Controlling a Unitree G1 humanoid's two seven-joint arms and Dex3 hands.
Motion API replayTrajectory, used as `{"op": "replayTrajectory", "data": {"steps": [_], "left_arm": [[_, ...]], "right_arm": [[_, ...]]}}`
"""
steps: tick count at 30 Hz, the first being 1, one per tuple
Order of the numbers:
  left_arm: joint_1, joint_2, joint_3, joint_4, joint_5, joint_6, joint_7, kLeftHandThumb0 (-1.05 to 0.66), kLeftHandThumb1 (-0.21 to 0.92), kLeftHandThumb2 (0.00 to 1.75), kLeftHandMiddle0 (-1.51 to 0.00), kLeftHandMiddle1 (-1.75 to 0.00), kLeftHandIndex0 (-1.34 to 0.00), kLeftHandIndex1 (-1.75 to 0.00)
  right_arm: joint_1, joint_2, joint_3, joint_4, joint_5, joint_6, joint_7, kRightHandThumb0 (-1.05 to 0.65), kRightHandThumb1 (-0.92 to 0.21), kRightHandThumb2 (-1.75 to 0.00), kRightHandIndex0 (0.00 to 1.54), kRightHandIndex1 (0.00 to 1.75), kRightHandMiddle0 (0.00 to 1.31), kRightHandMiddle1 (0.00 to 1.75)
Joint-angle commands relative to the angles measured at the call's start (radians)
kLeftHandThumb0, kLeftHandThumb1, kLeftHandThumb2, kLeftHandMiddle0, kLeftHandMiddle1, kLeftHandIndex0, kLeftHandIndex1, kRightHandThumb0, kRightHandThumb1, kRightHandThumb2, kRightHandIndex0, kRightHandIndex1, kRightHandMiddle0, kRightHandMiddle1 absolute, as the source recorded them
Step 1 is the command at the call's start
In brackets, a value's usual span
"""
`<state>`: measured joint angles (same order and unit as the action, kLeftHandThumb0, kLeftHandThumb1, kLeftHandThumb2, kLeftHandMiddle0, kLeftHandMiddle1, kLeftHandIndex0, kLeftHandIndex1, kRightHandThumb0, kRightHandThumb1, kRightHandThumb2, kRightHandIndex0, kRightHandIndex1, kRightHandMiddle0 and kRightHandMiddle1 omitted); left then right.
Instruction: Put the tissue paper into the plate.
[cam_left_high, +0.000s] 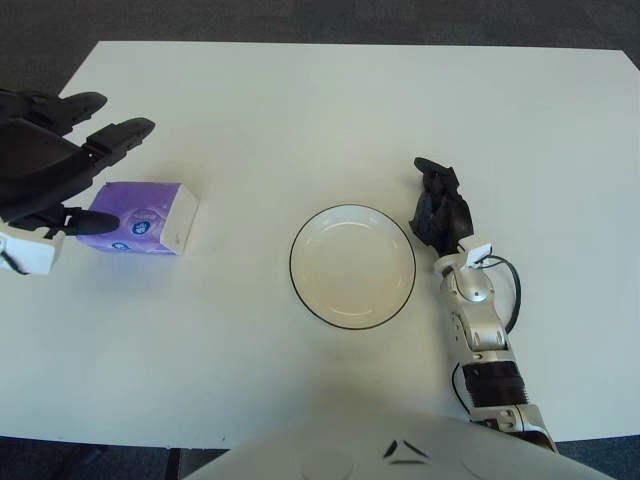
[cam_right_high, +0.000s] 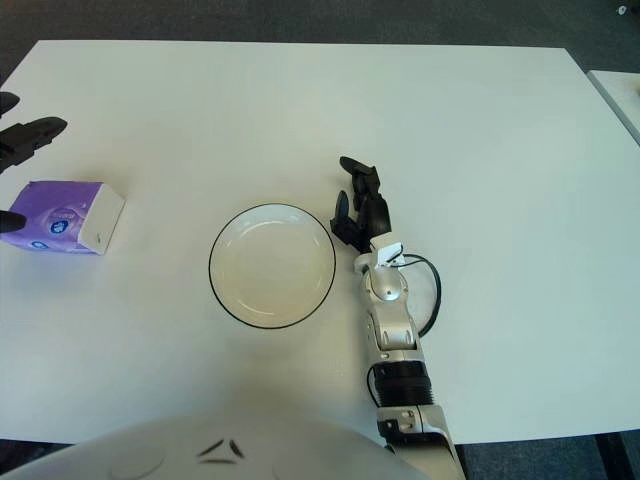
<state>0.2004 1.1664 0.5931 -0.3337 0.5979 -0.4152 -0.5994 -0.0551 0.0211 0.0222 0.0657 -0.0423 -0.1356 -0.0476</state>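
A purple and white tissue paper pack (cam_left_high: 138, 217) lies flat on the white table at the left. My left hand (cam_left_high: 120, 172) hovers at its left end with fingers spread. The thumb (cam_left_high: 92, 217) reaches in front of the pack's left side and the other fingers (cam_left_high: 122, 131) stretch out above its far side, not closed around it. The empty white plate (cam_left_high: 352, 266) with a dark rim sits at the table's middle, well to the right of the pack. My right hand (cam_left_high: 438, 195) shows just beside the plate's right rim, fingers relaxed and holding nothing.
The white table (cam_left_high: 330, 110) stretches wide behind the plate and pack. Its left edge runs close to my left hand. A cable loops by my right wrist (cam_left_high: 512, 295). My own body shows at the bottom edge.
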Motion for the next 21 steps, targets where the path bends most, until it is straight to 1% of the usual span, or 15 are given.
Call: {"op": "replayTrajectory", "data": {"steps": [1, 9, 12, 17, 21], "left_arm": [[-0.019, 0.030, -0.039, 0.011, 0.007, 0.015, -0.038, -1.05, 0.92, 0.63, 0.00, 0.00, 0.00, -0.05], [-0.051, 0.051, -0.091, 0.025, 0.005, 0.027, -0.076, -1.05, 0.92, 0.60, 0.00, 0.00, 0.00, -0.02], [-0.063, 0.069, -0.121, 0.045, 0.004, 0.011, -0.083, -1.05, 0.92, 0.58, 0.00, 0.00, 0.00, -0.02], [-0.075, 0.083, -0.141, 0.064, 0.002, -0.006, -0.081, -1.05, 0.92, 0.56, 0.00, 0.00, 0.00, -0.02], [-0.093, 0.104, -0.170, 0.091, -0.010, -0.035, -0.082, -1.05, 0.92, 0.54, 0.00, 0.00, 0.00, -0.03]], "right_arm": [[0.071, -0.002, -0.009, 0.093, 0.006, 0.072, 0.002, -0.61, -0.92, -0.88, 0.35, 0.06, 0.00, 0.84], [0.069, -0.002, -0.010, 0.096, 0.003, 0.070, -0.001, -0.61, -0.92, -0.88, 0.35, 0.06, 0.00, 0.85], [0.069, -0.002, -0.010, 0.094, 0.002, 0.073, -0.001, -0.61, -0.92, -0.88, 0.34, 0.06, 0.00, 0.85], [0.065, -0.002, -0.010, 0.100, 0.001, 0.072, -0.002, -0.61, -0.92, -0.88, 0.34, 0.06, 0.00, 0.84], [0.063, -0.001, -0.009, 0.100, 0.000, 0.074, -0.003, -0.61, -0.92, -0.89, 0.34, 0.06, 0.00, 0.84]]}}
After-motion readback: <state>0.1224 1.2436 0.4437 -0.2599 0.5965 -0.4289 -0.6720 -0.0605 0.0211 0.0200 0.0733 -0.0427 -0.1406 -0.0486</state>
